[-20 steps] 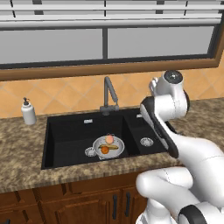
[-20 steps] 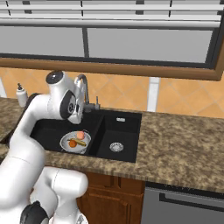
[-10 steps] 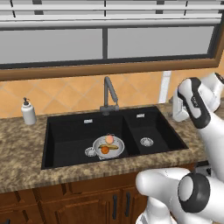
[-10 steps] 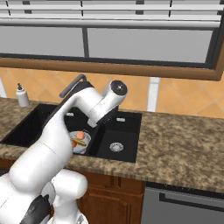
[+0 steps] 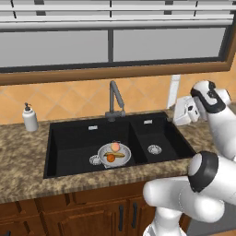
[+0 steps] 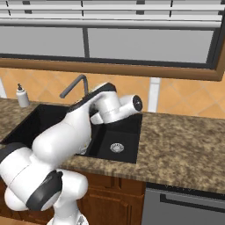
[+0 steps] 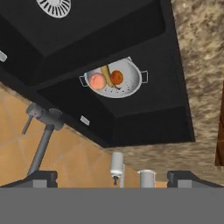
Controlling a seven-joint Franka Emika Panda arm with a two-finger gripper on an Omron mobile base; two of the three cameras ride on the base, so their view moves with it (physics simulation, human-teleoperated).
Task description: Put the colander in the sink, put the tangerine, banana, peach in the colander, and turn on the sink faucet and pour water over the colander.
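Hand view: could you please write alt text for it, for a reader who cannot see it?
A white colander holding a peach, tangerine and banana sits in a black sink. The grey faucet stands by the tiled wall, with a soap dispenser nearby.

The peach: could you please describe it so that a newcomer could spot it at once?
Look in the black sink's wider left basin, where a white colander sits. The peach is the pale pink-orange ball inside, paler than the deep-orange tangerine and rounder than the yellow banana.

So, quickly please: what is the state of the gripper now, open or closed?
Gripper: open, holding nothing; its finger tips stand far apart in the hand view.
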